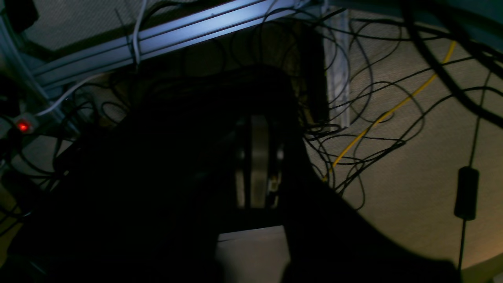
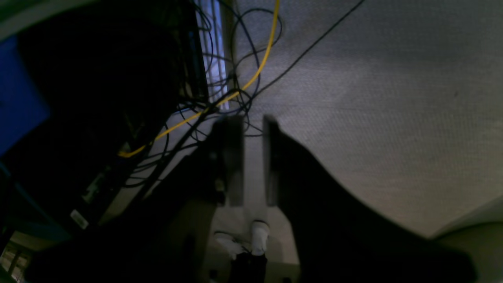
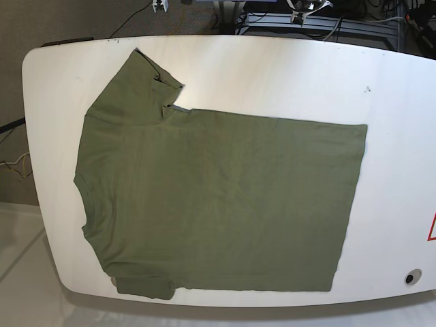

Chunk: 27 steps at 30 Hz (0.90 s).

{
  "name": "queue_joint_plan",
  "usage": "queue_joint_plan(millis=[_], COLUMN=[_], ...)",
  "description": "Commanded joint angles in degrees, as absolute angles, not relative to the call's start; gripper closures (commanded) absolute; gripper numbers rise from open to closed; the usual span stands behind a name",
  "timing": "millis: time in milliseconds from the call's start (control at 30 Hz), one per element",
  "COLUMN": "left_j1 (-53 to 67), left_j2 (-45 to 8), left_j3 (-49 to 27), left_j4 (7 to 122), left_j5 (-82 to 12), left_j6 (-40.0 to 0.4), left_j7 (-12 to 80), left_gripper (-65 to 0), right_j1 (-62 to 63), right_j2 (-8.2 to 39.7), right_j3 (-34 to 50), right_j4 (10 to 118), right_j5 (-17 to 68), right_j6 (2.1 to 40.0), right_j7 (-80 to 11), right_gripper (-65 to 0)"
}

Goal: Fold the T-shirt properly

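The olive-green T-shirt (image 3: 218,197) lies flat on the white table (image 3: 286,75) in the base view. Its collar points left, its hem points right, and one sleeve (image 3: 139,82) spreads toward the far left. The tips of both grippers show at the top edge of the base view. In the left wrist view my left gripper (image 1: 257,122) is a dark shape hanging over the floor, with a narrow gap and nothing held. My right gripper (image 2: 253,120) also hangs over the floor, its fingers (image 2: 234,157) slightly apart and empty. The shirt appears in neither wrist view.
Tangled black cables (image 1: 365,118) and a yellow cable (image 1: 393,110) lie on the carpet below the table, beside an aluminium frame rail (image 1: 177,35). A small dark round fitting (image 3: 409,277) sits in the table's near right corner.
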<state>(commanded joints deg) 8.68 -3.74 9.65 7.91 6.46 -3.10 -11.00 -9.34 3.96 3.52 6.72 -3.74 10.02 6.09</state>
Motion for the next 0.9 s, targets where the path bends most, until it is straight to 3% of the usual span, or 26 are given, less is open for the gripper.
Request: queue_joint_plan(millis=[400, 900], left_j1=[7.4, 8.3], left_j2=[-3.4, -3.7], left_j3=[9.5, 9.7], left_j4=[7.6, 8.3], left_j5=[6.2, 6.5], left_j6=[-6.4, -5.7], left_j7=[-10.2, -10.1], left_gripper=[0.0, 0.0], right_j1=[-8.1, -9.2], right_j2=[3.6, 4.2], right_j3=[3.4, 3.5], right_j4=[6.7, 9.5], right_j5=[-3.9, -4.0], right_j6=[10.6, 11.6], right_j7=[5.2, 3.0], right_gripper=[-8.0, -7.7])
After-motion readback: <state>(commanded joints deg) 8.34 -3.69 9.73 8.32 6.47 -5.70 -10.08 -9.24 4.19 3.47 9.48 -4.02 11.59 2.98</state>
